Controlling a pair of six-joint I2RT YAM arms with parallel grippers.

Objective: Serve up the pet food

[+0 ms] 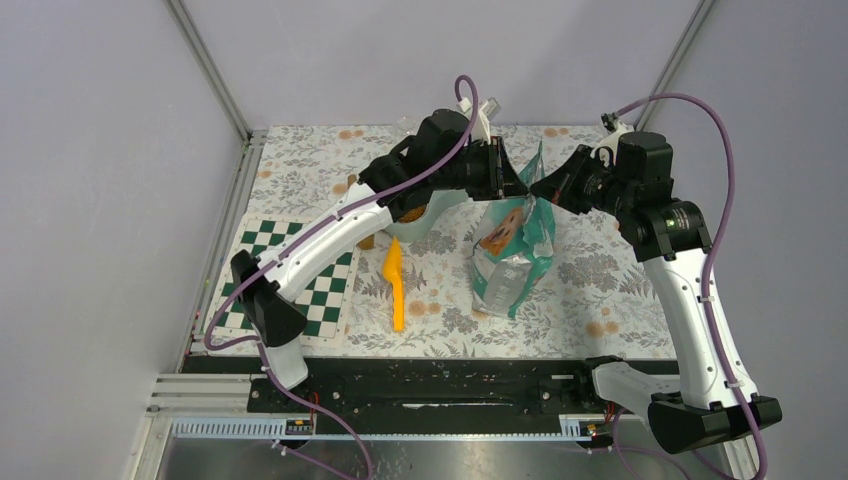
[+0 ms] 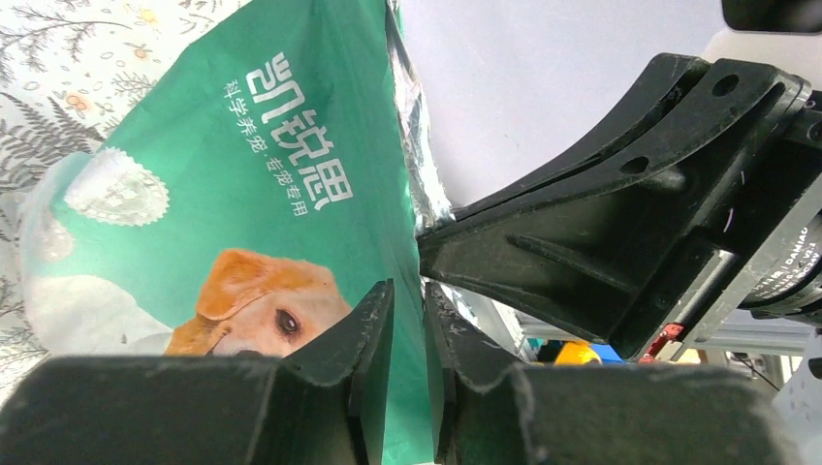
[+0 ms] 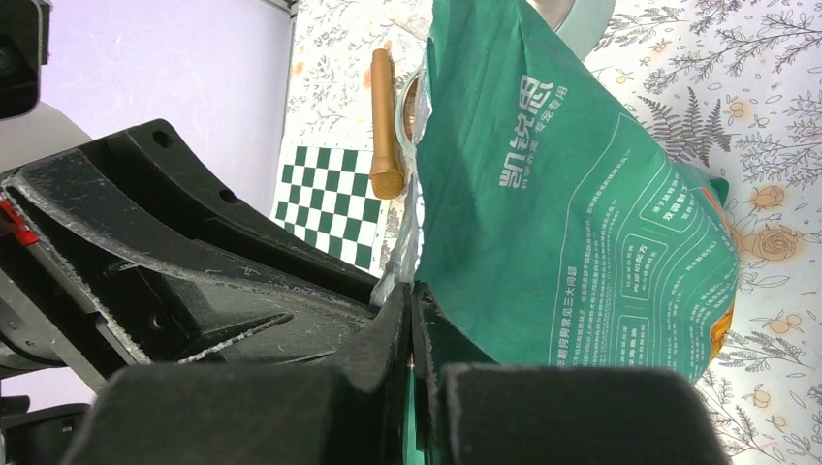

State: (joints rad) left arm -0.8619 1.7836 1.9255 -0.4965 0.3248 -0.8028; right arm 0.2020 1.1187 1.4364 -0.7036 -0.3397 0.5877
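The teal-and-silver bag [image 1: 515, 250] with the golden dog stands upright mid-table. The pet food is hidden; the bag's inside does not show. My right gripper [image 3: 410, 291] is shut on the bag's top edge [image 3: 417, 262], coming in from the right [image 1: 548, 190]. My left gripper [image 2: 407, 291] meets the same top edge from the left [image 1: 515, 182]. Its fingers stand slightly apart, and the green bag wall [image 2: 412, 387] runs loose through the gap. The orange scoop [image 1: 397, 285] lies flat on the cloth left of the bag.
A pale bowl [image 1: 432, 218] sits behind the scoop, partly under my left arm. A green-and-white checkered mat [image 1: 300, 275] lies at the left. The floral cloth [image 1: 600, 280] covers the table. A black rail [image 1: 430, 385] runs along the near edge.
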